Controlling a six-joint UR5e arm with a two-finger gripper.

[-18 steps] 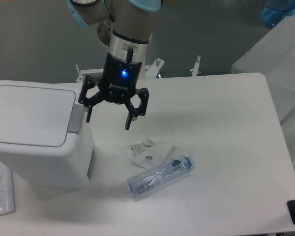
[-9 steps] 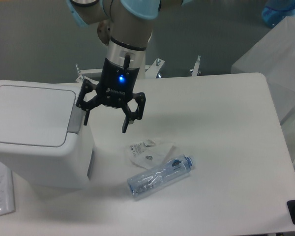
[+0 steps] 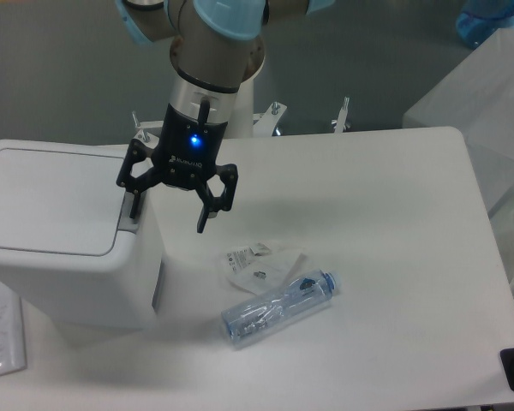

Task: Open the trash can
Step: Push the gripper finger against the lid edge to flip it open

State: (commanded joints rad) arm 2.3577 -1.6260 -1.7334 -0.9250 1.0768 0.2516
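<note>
One spread pincer (image 3: 169,214) now nearer the trash can (image 3: 60,235) tab

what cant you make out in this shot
- Grey push tab on the trash can: mostly hidden behind the claw; contact cannot be told.
- Print on the clear packet: too small.
- Bottle label: too small.
- Packet at the left edge: cut off by the frame.

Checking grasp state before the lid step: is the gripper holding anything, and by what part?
Nothing is held. The gripper is open and empty, fingers spread at the trash can's grey button tab.
</note>
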